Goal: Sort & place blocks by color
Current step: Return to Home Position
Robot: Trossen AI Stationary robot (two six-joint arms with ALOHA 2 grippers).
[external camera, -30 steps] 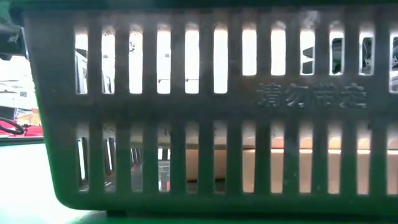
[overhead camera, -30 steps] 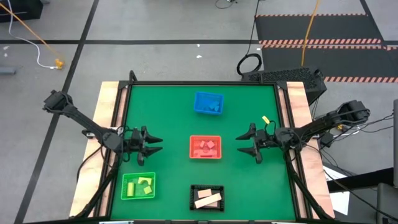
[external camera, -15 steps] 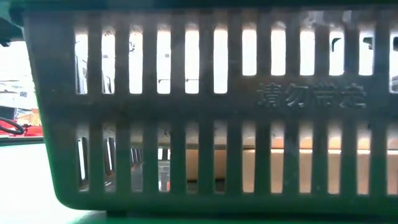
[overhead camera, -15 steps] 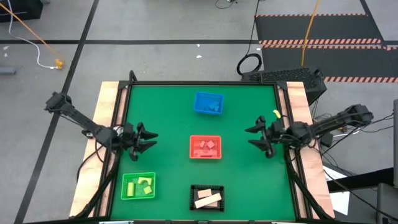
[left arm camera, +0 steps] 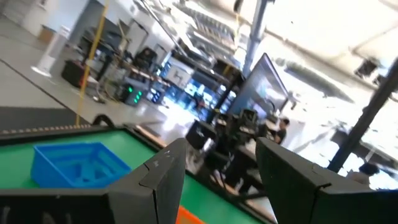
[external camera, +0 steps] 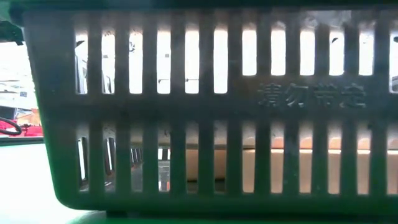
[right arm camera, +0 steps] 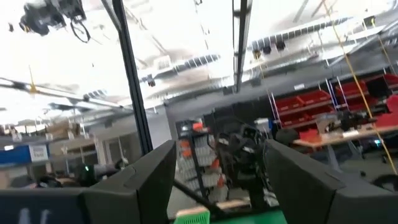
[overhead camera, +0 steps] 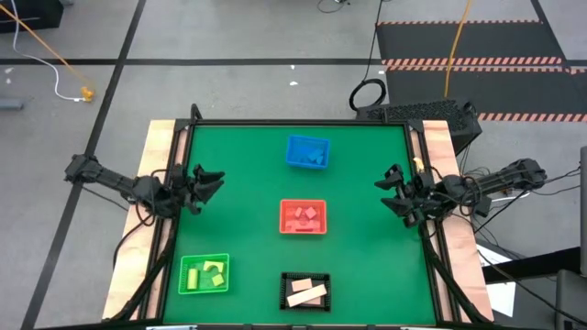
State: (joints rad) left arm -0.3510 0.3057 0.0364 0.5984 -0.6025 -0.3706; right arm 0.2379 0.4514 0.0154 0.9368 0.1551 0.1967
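Both arms are drawing back to the side edges of the green surface [overhead camera: 248,165], left tool [overhead camera: 209,183] and right tool [overhead camera: 385,191] gaping, released, empty. Sorted blocks [overhead camera: 306,293] are sitting inside the blue bin [overhead camera: 292,147], red bin [overhead camera: 284,218], green bin [overhead camera: 183,275] and black bin [overhead camera: 284,291].

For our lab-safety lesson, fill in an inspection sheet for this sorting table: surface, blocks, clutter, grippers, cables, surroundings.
Surface: green mat, wooden side rails.
Job's things: blue blocks in blue bin; red blocks in red bin; yellow blocks in green bin; tan blocks in black bin.
Clutter: nothing seen loose on the mat.
Grippers: left gripper open, empty, at the left edge; right gripper open, empty, at the right edge.
Cables: black coil on the floor; orange cable crossing the striped mat.
Surroundings: grey floor; low view blocked by a dark slatted wall.
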